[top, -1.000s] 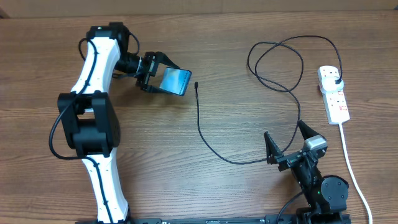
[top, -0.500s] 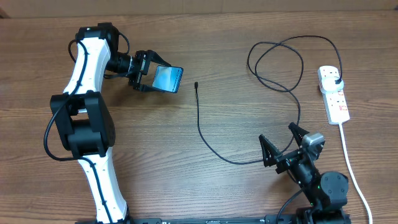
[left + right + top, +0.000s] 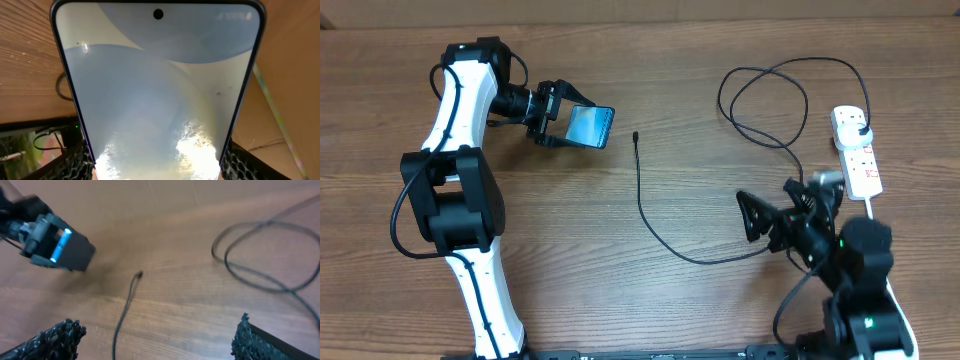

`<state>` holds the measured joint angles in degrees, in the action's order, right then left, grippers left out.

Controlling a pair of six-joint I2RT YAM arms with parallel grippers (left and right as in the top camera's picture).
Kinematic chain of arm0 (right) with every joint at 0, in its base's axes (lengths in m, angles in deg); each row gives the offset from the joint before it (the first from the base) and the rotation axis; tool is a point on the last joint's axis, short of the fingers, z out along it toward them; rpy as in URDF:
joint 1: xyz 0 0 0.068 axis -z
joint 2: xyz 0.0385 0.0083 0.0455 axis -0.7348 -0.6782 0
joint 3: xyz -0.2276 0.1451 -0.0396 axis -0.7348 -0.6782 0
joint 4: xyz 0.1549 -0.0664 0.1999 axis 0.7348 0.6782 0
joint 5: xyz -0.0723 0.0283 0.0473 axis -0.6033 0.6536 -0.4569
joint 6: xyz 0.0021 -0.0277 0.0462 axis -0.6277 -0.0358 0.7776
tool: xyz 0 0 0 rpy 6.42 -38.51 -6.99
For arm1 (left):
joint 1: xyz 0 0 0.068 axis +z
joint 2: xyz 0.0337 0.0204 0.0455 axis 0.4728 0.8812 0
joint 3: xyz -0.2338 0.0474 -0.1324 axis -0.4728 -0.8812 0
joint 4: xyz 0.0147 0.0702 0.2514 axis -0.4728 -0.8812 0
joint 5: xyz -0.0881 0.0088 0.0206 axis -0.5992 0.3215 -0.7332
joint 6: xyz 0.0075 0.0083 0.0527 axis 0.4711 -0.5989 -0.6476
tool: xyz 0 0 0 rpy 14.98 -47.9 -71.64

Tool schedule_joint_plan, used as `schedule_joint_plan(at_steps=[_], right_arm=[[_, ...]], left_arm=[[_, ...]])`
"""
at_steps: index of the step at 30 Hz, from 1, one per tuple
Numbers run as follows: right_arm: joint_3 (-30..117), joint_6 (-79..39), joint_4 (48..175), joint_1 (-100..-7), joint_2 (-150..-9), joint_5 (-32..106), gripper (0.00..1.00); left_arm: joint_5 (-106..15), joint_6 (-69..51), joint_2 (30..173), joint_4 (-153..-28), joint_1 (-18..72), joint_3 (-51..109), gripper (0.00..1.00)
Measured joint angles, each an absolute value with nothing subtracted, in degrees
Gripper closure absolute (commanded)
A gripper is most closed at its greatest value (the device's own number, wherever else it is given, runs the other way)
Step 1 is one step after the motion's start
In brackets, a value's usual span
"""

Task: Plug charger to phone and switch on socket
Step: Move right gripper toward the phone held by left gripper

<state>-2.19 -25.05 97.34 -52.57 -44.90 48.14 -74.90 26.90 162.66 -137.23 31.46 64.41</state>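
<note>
The phone (image 3: pixel 590 126), its light-blue screen lit, is held off the table at far left by my left gripper (image 3: pixel 560 122), which is shut on its lower edges. In the left wrist view the phone (image 3: pixel 160 85) fills the frame between the fingers (image 3: pixel 75 165). The charger cable's small connector tip (image 3: pixel 635 136) lies on the wood just right of the phone. The cable (image 3: pixel 642 205) runs down, passes under my right gripper (image 3: pixel 772 206), loops, and ends at a black plug (image 3: pixel 861 130) in the white socket strip (image 3: pixel 860 160). My right gripper (image 3: pixel 157 342) is open and empty above the cable (image 3: pixel 122 315).
The charger cable makes large loops (image 3: pixel 765 95) at the far right. The socket's white cord (image 3: pixel 880 245) runs toward the front edge, close by the right arm. Bare wooden table (image 3: pixel 700 180) lies between the two arms.
My right arm has swung up and away from the front edge, gripper still open over the cable. The left gripper shifted the phone left a second ago and has held still since.
</note>
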Motion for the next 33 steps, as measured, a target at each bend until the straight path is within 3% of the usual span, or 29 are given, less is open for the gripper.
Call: schedule_joint_plan(at_steps=[6, 15, 33], right_arm=[[7.03, -24.90, 105.67, -52.57, -56.42, 49.14, 0.00], [12.47, -24.88, 110.59, -52.57, -67.91, 63.37, 0.00], [12.47, -10.89, 105.93, -52.57, -70.32, 68.57, 0.02]], left_arm=[[-76.15, 27.62, 162.66, -137.34, 31.46, 64.45, 0.61], [-78.60, 28.03, 162.66, -137.34, 31.46, 64.45, 0.60], [-78.66, 29.41, 162.66, -137.34, 31.20, 64.50, 0.59]])
